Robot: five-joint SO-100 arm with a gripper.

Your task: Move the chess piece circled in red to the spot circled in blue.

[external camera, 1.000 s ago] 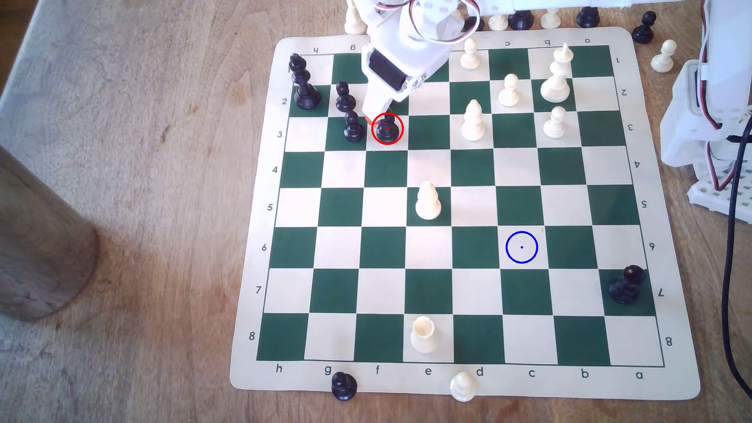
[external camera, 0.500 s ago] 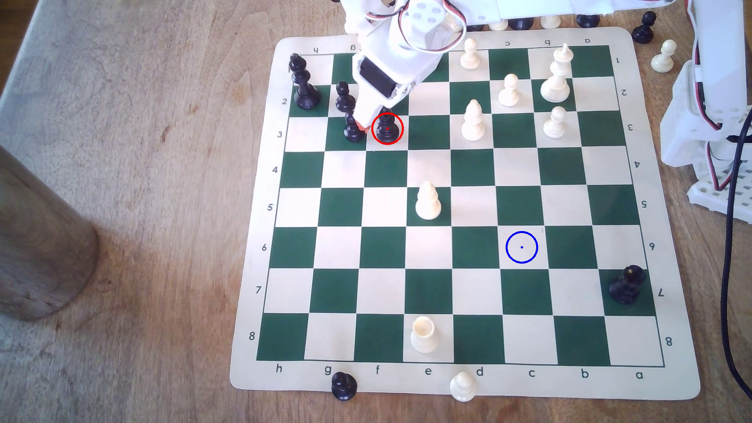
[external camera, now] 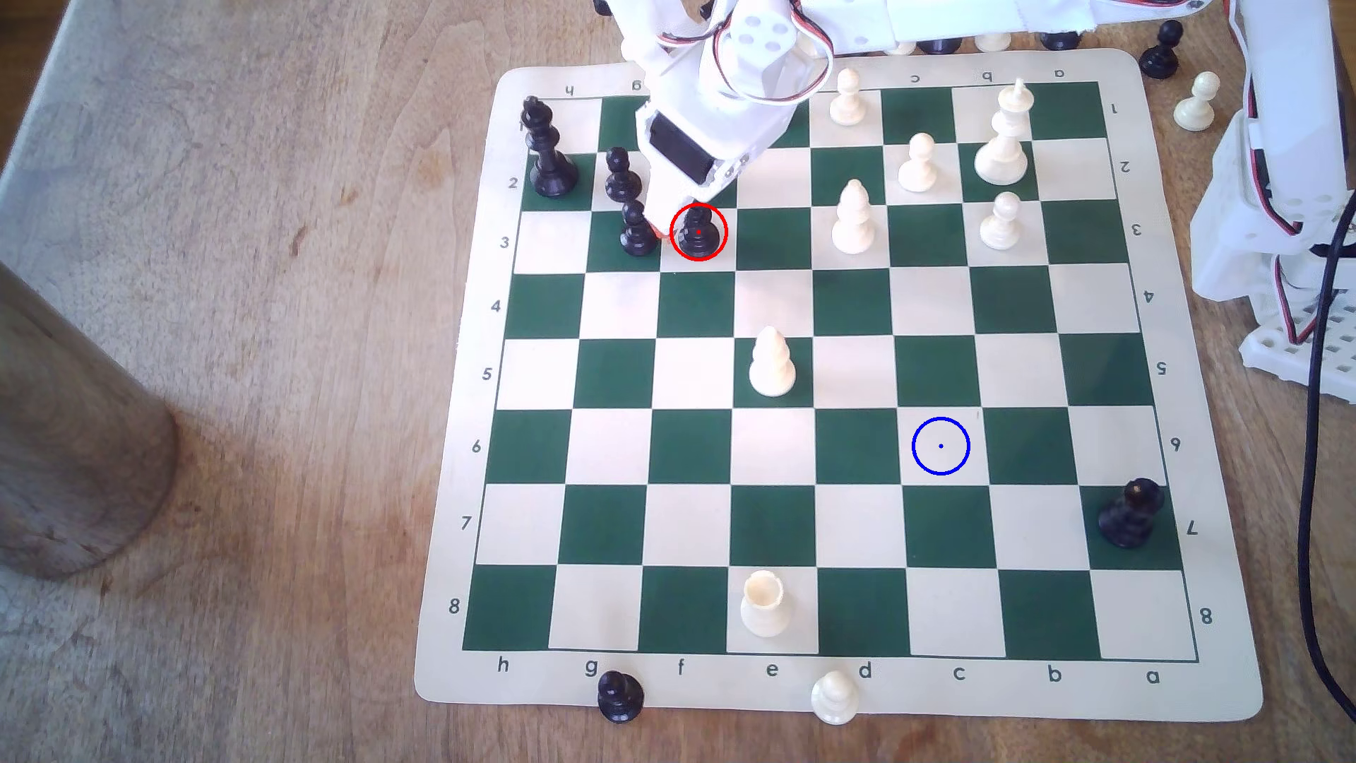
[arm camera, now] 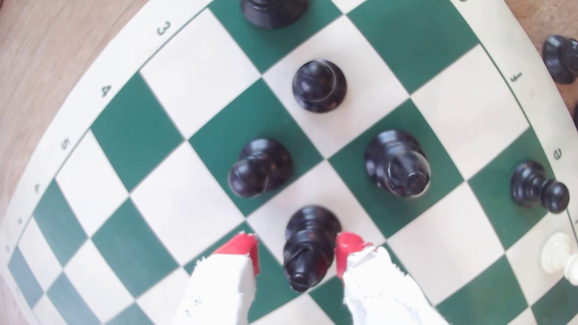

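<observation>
Open claw (arm camera: 297, 253) astride the upright chess piece (arm camera: 308, 247).

Soft, even daylight lay across both views. Cream squares of the board (external camera: 770, 447) washed out near white; the desk (external camera: 242, 308) looked pale and hazy. Shadows were faint and short. The wrist view bowed strongly at its edges, fisheye style. There the nearest black piece (arm camera: 308, 250) and the red-tipped fingers (arm camera: 242, 250) were soft, slightly blurred.
</observation>
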